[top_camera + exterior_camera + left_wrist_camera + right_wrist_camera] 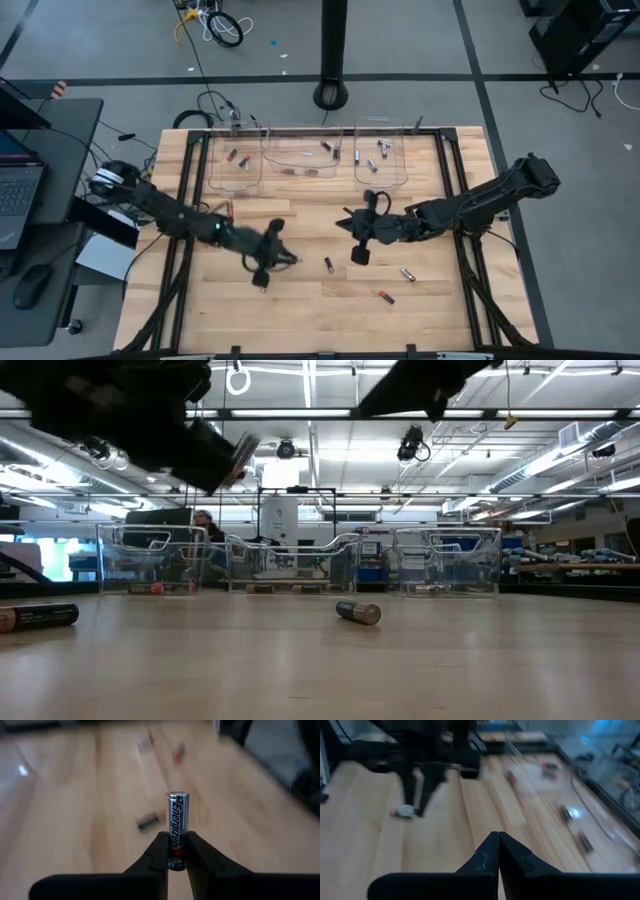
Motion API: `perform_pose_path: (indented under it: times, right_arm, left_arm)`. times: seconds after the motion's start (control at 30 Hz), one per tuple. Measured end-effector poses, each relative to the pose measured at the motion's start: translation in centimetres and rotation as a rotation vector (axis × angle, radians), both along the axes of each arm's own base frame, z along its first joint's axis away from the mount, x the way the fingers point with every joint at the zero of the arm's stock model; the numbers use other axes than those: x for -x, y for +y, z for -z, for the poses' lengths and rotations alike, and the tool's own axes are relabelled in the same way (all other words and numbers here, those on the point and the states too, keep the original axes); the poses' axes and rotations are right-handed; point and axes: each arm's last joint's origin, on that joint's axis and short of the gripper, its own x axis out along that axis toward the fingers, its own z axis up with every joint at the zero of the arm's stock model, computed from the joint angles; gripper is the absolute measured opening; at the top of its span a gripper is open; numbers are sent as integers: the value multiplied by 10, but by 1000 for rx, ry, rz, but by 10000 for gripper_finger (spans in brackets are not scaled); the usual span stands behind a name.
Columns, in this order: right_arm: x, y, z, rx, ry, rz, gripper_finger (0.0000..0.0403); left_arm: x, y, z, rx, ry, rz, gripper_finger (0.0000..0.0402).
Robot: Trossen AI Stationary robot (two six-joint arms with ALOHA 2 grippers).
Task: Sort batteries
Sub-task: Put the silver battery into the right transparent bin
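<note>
The left end effector [176, 851] pinches the lower end of a silver-and-black cylindrical battery with an Energizer label [177, 829] between its two dark fingers [152, 857], the cell standing up out of the grip, and in the high view this left end effector [262, 268] hangs over the light wooden plank table [300, 310] left of its middle. The right end effector [498, 845] has its dark fingers pressed together with nothing between them; in the high view the right end effector [357, 243] hovers near the table's centre. Loose on the boards toward the near edge lie a small dark battery [328, 264], a silver-grey battery [407, 273] and a red-ended battery [385, 295], each apart from the others. Along the far edge stand three clear plastic bins [303, 153] side by side, and each holds a few small batteries [331, 150]. In the low view one dark battery with a copper-coloured end [358, 611] lies on its side mid-table.
</note>
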Motion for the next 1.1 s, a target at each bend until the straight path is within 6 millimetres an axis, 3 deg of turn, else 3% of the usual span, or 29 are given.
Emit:
perform_pose_path:
  times: [0.27,0.53,0.87,1.1]
  right_arm:
    - [-34,-3,11,21,-157,-67,18]
    - [-44,-18,7,59,-238,-45,21]
    - [-48,-41,5,80,-256,10,72]
    - [-51,-47,-2,50,-325,-94,113]
  left_arm:
    - [-5,49,-16,92,-374,-6,46]
    - [-7,84,-25,70,-486,-64,46]
    - [-7,99,-31,74,-538,-93,46]
    - [-6,103,-32,70,-555,-100,46]
